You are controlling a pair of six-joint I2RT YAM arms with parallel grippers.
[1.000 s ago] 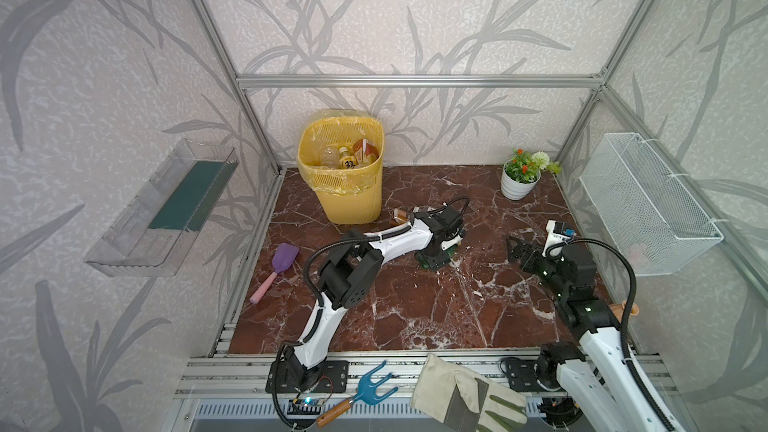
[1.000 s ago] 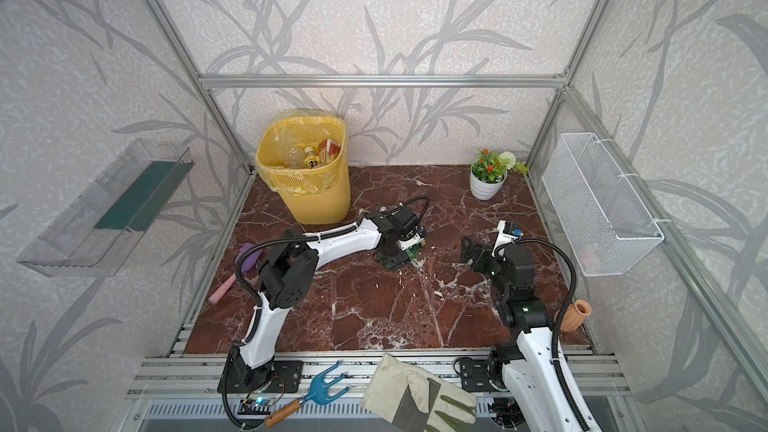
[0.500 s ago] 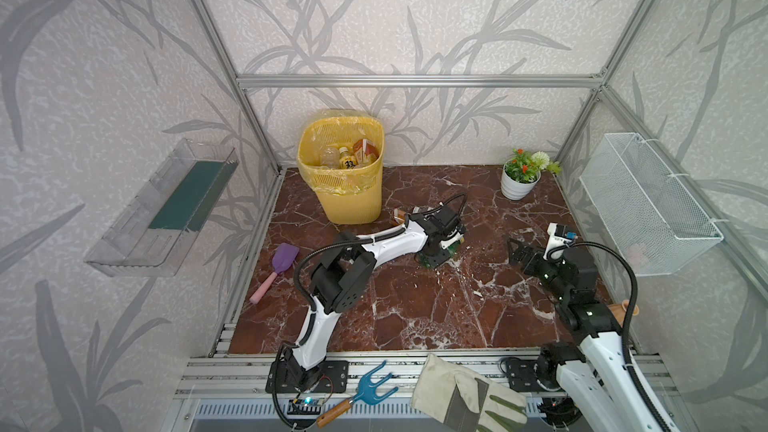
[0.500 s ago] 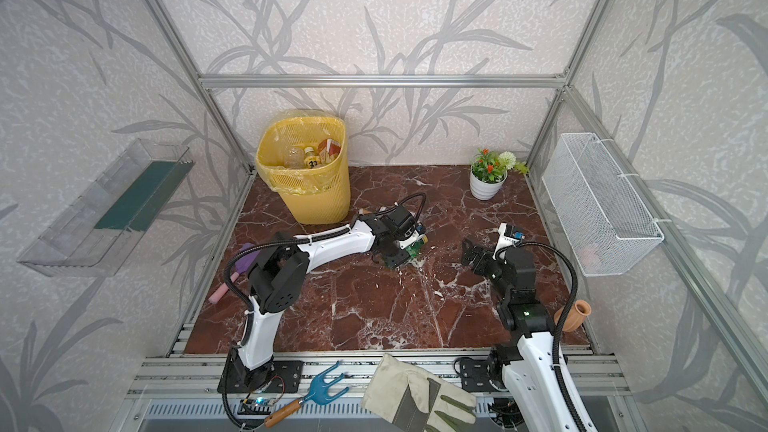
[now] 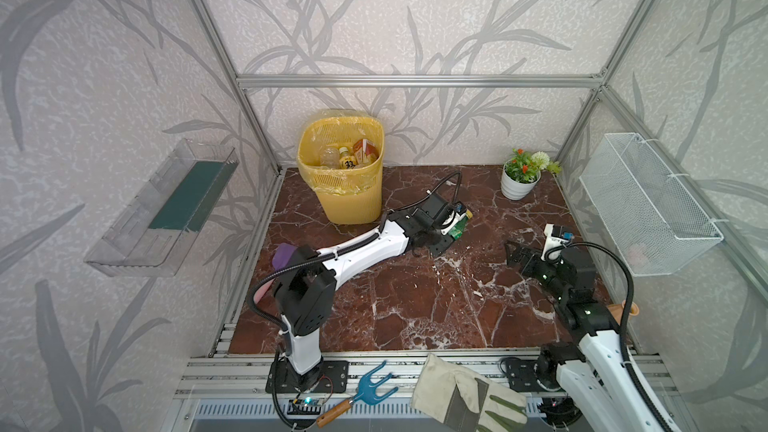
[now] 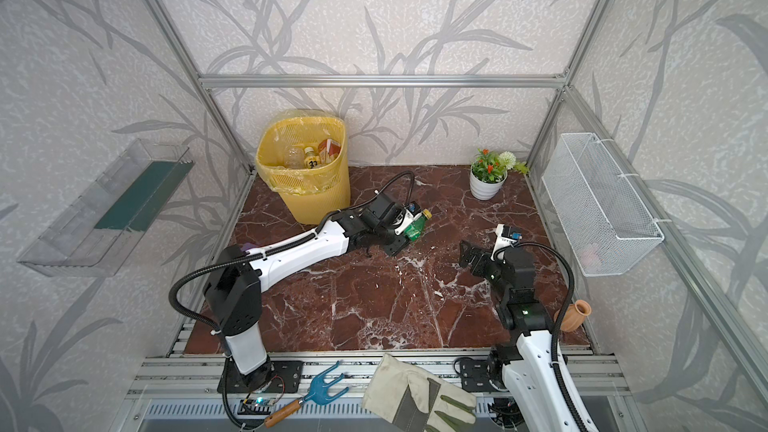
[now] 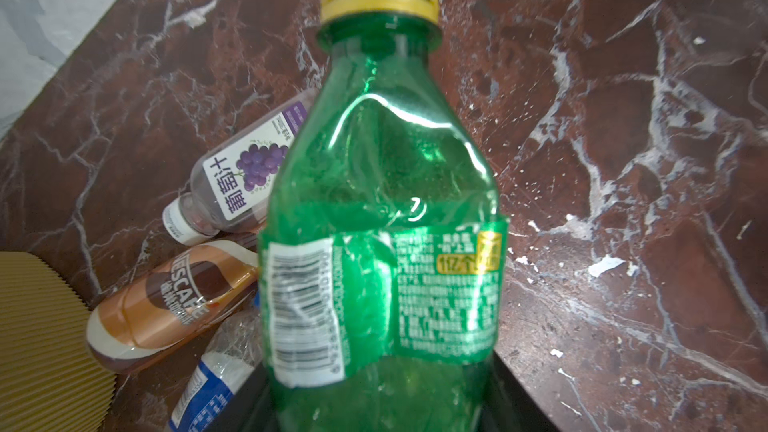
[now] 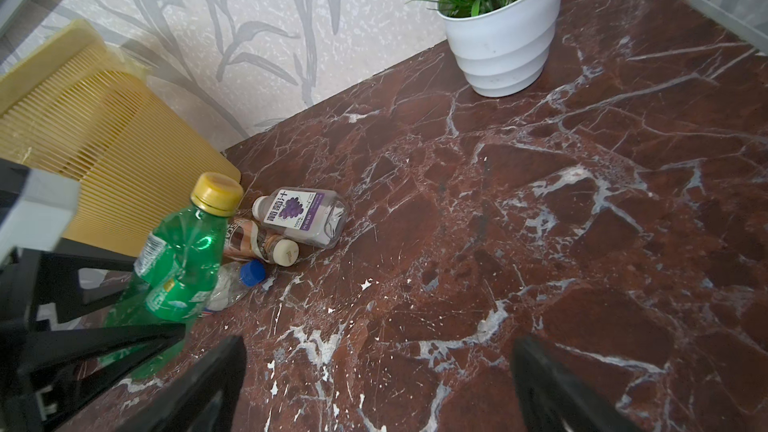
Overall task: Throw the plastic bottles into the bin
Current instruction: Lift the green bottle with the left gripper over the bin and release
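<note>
A dented green bottle (image 7: 382, 209) with a yellow cap is held low over the floor by my left gripper (image 5: 451, 231), which is shut on its lower body, right of the yellow bin (image 5: 349, 197). The same green bottle (image 6: 413, 228) shows in both top views. On the floor beside the bin lie a purple grape-label bottle (image 8: 303, 214), a brown-label bottle (image 8: 249, 238) and a crushed clear bottle with a blue cap (image 8: 237, 284). Several bottles (image 5: 345, 155) lie inside the bin. My right gripper (image 5: 513, 253) hangs open and empty over bare floor to the right.
A white plant pot (image 5: 519, 182) stands at the back right. A white wire basket (image 5: 648, 209) hangs on the right wall, a clear tray (image 5: 166, 209) on the left. A purple spatula (image 5: 282, 253) lies behind the left arm. A glove (image 5: 465, 392) and a blue rake (image 5: 370, 386) lie in front.
My left gripper's jaws have closed onto the green bottle. The right arm has shifted slightly and stays open.
</note>
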